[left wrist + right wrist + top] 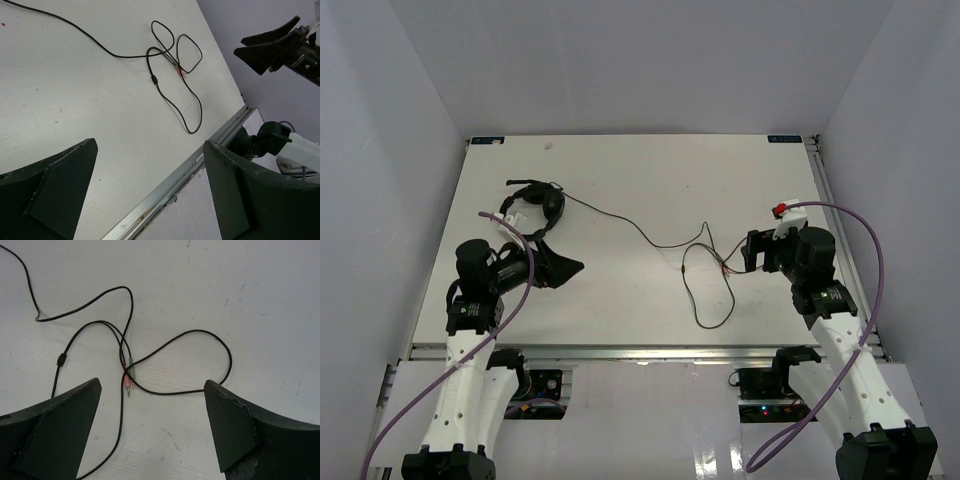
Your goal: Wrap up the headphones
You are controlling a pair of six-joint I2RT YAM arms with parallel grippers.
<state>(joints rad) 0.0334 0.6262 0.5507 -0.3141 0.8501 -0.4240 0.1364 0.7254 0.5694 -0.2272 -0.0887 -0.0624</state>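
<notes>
The black headphones point(532, 210) lie at the table's left rear, ear cups together. Their thin dark cord point(620, 218) runs right and ends in loose loops point(708, 285) near the table's middle. In the right wrist view the cord point(200, 332) loops on the table, with a pink plug point(127, 384) and a green plug point(131, 365) just ahead of the fingers. My right gripper point(152, 384) is open and empty above the plugs; it also shows in the top view point(752, 250). My left gripper point(565, 268) is open and empty, just in front of the headphones; its wrist view point(150, 145) shows the cord loops point(177, 55) far ahead.
The white table point(620, 160) is walled by white panels on three sides. A metal rail point(165, 190) runs along its near edge. Purple robot cables point(860, 230) arc off both arms. The right gripper's fingers point(260, 47) show past the table's edge in the left wrist view.
</notes>
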